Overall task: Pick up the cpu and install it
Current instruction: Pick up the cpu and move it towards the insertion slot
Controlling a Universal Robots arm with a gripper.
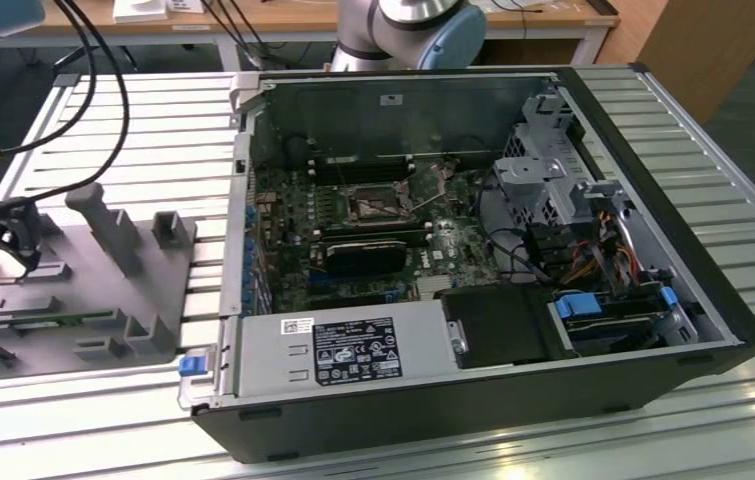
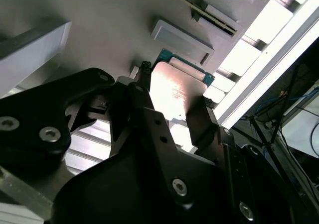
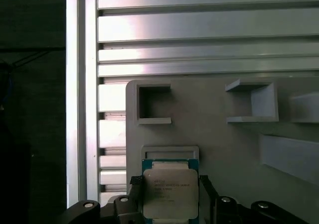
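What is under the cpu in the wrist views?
The grey fixture lies beneath the cpu; its flat surface shows around the chip. The part directly under the chip is covered, so contact cannot be judged.

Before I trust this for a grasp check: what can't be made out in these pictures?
First wrist view: the cpu runs off the picture's edge.
Second wrist view: the dark body of the end effector covers part of the cpu; glare washes out its top.
Exterior view: the motherboard socket is too small to tell whether it is empty.
Exterior view: the picture's left edge cuts off the end effector over the grey fixture.
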